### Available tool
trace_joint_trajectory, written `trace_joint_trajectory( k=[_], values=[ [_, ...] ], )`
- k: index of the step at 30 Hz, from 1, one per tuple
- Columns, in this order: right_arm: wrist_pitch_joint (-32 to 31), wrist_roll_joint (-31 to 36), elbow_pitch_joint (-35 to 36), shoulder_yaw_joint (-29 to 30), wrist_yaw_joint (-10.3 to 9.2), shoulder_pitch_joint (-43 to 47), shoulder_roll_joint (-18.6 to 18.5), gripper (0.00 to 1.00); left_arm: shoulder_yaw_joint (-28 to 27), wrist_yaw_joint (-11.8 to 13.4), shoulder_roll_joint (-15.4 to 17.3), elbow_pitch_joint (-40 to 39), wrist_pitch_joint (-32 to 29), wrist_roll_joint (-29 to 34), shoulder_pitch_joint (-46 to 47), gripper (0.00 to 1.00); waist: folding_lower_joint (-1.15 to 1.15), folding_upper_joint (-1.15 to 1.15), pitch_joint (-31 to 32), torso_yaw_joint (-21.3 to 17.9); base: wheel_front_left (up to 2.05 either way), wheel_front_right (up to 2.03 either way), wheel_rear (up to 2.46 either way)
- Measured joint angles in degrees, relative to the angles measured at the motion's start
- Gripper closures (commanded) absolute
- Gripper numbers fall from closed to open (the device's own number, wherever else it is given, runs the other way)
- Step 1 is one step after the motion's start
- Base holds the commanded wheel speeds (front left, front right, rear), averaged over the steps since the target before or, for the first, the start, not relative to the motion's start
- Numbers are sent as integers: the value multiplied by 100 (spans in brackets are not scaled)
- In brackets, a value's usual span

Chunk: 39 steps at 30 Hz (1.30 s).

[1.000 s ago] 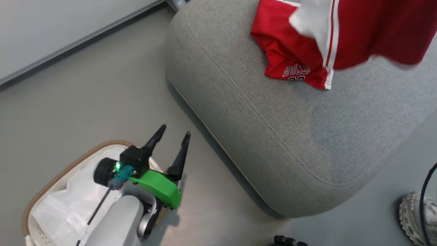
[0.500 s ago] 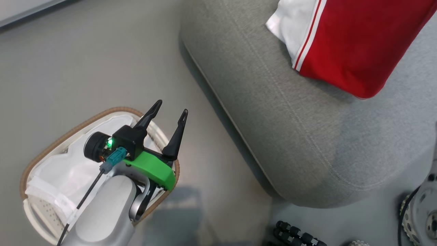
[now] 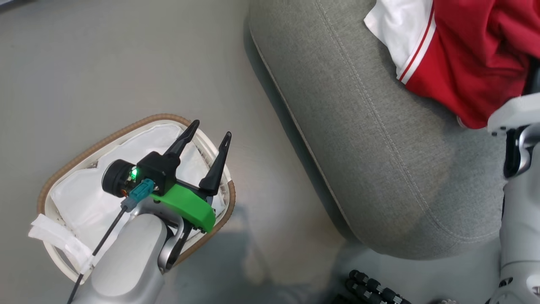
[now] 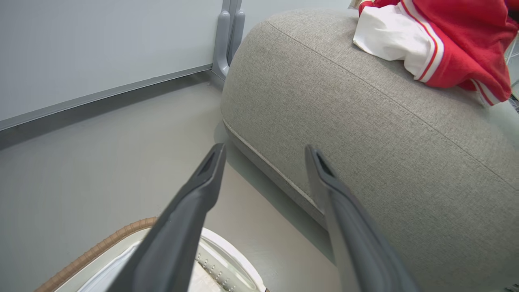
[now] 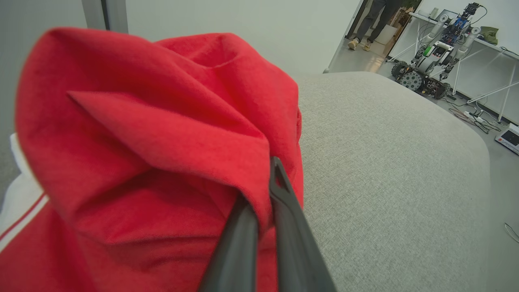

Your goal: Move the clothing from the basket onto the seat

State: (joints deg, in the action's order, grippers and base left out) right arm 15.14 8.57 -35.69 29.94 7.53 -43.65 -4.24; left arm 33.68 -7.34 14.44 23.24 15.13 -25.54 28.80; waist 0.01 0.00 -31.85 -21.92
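Note:
A red garment with a white striped-edged panel (image 3: 472,63) lies bunched on the grey seat (image 3: 379,147). My right gripper (image 5: 263,178) is shut on a fold of this garment (image 5: 142,142) just above the seat (image 5: 385,162). The lettering is hidden. The cream basket (image 3: 126,126) with its brown rim stands on the floor left of the seat, with its white liner inside and no red cloth showing in it. My left gripper (image 3: 211,131) hovers open above the basket's right end, holding nothing. In the left wrist view my left gripper (image 4: 264,150) points toward the seat (image 4: 365,121).
Grey floor runs between basket and seat. A wall with a baseboard and a grey post (image 4: 229,36) stands behind. My pale right forearm (image 3: 519,169) is at the right edge. A black ribbed part (image 3: 375,289) lies near the bottom. Far off are another wheeled robot (image 5: 429,61) and a person's legs (image 5: 365,24).
The head camera has swung, shifting the whole picture. The red garment has come down from the air onto the seat. My right forearm has come into view. The left gripper stays open over the basket.

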Motion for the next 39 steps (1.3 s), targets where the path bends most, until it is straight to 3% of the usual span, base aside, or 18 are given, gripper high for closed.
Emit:
trace_joint_trajectory(
  k=[1, 2, 13, 23, 30, 39],
  values=[
    [0, -2, 20, 31, 0, 92, 12, 42, -1, 0, -24, 9, 0, -2, -3, 0, 0, 0, 38, -9, 0, 0, 0],
    [0, -10, 37, 67, 0, 186, 25, 0, -4, 0, -54, 24, 0, -9, -7, 0, 0, 0, 86, -21, 0, 0, 0],
    [0, -393, 402, -14, 0, 1077, 74, 0, -202, 0, -359, 148, 0, -13, -353, 0, 0, 0, 750, -145, 0, 0, 0],
    [0, -871, 994, -933, 0, 1625, 115, 0, -487, 0, -627, 268, 0, 96, -744, 0, 0, 0, 1390, -113, 0, 0, 0],
    [0, -1334, 1346, -1741, -1, 1823, 133, 0, -970, -2, -759, 327, 0, 288, -1001, 0, -1, 0, 1666, 145, 0, 0, 0],
    [0, -1892, 1529, -2550, 0, 1964, 148, 0, -2024, 154, -866, 337, 1, 739, -1401, 0, -1, 0, 1857, 736, 0, 0, 0]
  ],
)
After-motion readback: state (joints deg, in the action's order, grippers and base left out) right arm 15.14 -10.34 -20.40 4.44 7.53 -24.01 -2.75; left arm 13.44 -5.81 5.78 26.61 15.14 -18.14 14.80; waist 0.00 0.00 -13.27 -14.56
